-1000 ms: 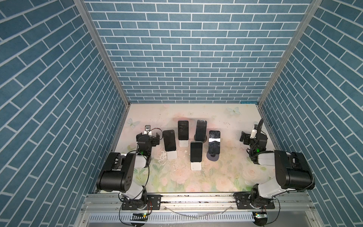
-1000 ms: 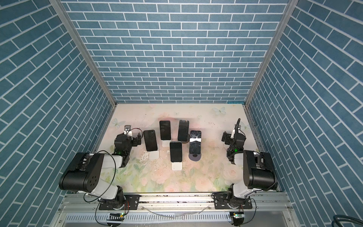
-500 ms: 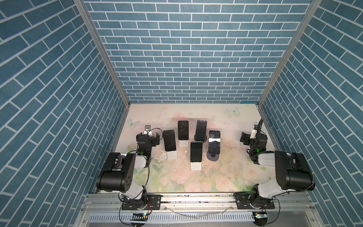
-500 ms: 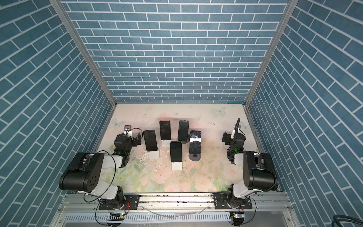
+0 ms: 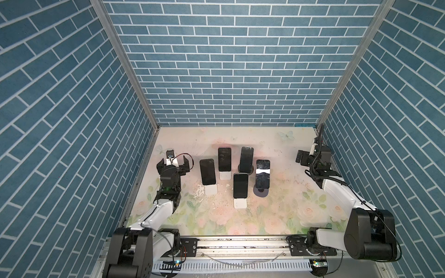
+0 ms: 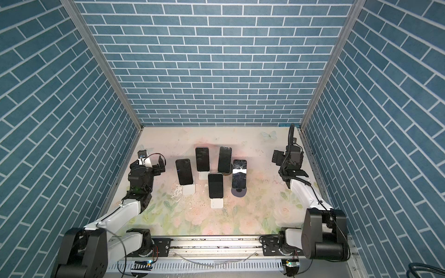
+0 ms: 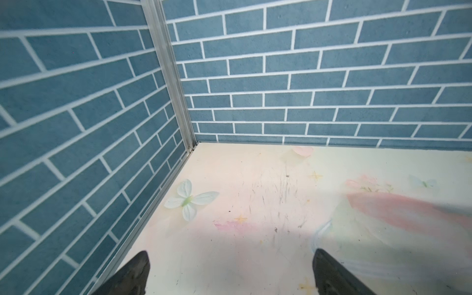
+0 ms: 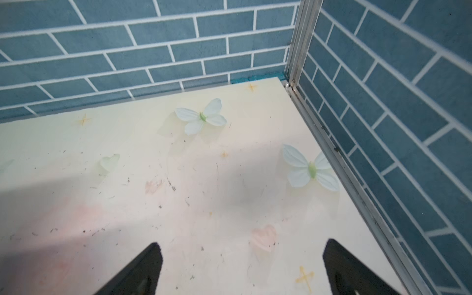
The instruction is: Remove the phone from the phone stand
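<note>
Because the left gripper (image 5: 173,161) hangs empty, jaws apart, left of the leftmost phone (image 5: 207,171), whose stand (image 5: 211,190) looks light, a grab may drag both or topple the crowded neighbouring phones (image 5: 224,158); the right gripper (image 8: 244,244), also spread, idles far right.

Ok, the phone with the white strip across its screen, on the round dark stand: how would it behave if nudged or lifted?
Probably rigid: the phone with the white strip is a flat slab. Its glossy face looks slippery to pinch. It stands steeply on a small round base, so a sideways push might tip it.
</note>
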{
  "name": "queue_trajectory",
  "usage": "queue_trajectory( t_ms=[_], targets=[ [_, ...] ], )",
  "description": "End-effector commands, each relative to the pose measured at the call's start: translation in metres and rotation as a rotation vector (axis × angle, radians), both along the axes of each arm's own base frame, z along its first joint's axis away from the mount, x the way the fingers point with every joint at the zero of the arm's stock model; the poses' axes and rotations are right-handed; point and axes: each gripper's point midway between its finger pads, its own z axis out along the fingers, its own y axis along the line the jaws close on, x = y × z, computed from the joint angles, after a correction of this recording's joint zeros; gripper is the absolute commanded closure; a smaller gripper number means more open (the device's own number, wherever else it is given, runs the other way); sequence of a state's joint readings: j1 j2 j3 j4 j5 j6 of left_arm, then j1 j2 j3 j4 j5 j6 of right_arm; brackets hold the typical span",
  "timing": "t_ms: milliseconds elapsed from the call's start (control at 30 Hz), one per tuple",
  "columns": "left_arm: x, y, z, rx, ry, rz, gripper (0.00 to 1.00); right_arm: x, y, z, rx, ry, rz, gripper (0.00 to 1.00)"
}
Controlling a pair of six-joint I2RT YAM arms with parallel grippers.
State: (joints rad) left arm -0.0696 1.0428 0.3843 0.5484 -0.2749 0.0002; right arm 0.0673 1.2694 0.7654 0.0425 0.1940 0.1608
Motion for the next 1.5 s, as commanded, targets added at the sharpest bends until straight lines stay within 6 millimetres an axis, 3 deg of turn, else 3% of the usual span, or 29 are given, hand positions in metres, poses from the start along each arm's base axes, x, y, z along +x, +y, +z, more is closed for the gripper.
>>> queue_trajectory(
  t_ms=[0, 100, 333, 500, 1000, 1467],
  targets=[
    [-0.014, 0.009, -0.003, -0.08, 0.103, 0.071, 0.0, -0.017, 0.0, 0.009, 0.009, 0.07, -0.074, 0.01],
    [-0.017, -0.004, 0.005, -0.187, 0.123, 0.017, 0.0, -0.023, 0.013, 0.014, 0.056, 0.096, -0.076, 0.01],
    [-0.024, -0.02, 0.002, -0.408, 0.202, 0.005, 0.0, -0.043, 0.037, 0.022, 0.131, 0.181, -0.091, 0.01],
    [-0.022, -0.048, 0.008, -0.497, 0.227, -0.115, 0.0, -0.056, 0.066, 0.02, 0.192, 0.238, -0.042, 0.01],
    [-0.027, -0.13, 0.046, -0.551, 0.256, -0.395, 0.0, -0.074, 0.155, 0.025, 0.202, 0.291, 0.141, 0.01],
    [-0.023, -0.17, 0.076, -0.568, 0.209, -0.527, 0.0, -0.067, 0.217, 0.01, 0.175, 0.376, 0.267, 0.01]
  ],
)
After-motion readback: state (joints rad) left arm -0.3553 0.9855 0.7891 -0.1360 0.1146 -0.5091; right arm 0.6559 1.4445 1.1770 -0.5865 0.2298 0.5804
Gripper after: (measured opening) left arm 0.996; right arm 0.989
